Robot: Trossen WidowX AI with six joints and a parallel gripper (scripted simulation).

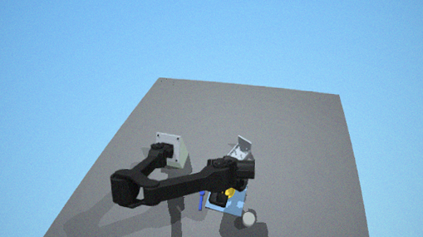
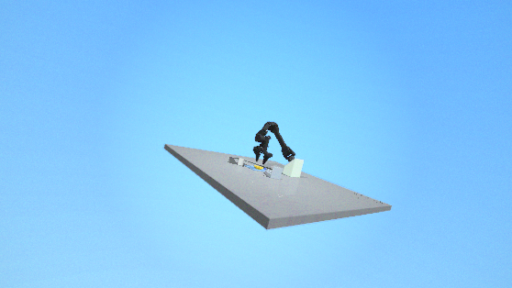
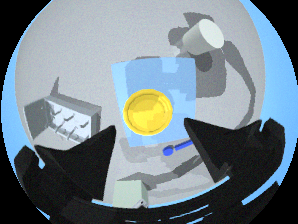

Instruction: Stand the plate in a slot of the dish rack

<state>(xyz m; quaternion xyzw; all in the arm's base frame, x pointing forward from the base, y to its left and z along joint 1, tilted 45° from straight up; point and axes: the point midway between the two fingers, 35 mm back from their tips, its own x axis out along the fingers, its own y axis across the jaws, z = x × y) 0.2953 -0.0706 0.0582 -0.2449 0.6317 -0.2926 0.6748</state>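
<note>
The yellow plate [image 1: 228, 192] [image 2: 259, 167] [image 3: 148, 112] lies flat on a light blue mat [image 1: 234, 208] [image 3: 177, 75]; the arm partly hides it in the top view. My gripper [image 2: 261, 162] [image 3: 150, 124] is open and empty, pointing down above the plate, one finger to each side of it in the wrist view. The light grey dish rack [image 1: 240, 152] [image 2: 274, 172] [image 3: 72, 122] stands beside the mat, at the left in the wrist view. Its short rails and a taller end panel show, and no plate is in it.
A blue spoon-like utensil [image 1: 200, 201] [image 3: 168, 150] lies next to the mat. A white cup [image 1: 249, 219] [image 2: 240, 161] [image 3: 212, 34] stands near the mat's corner, on the side away from the rack. The arm's pale green base block [image 2: 294, 168] [image 3: 129, 192] stands on the table.
</note>
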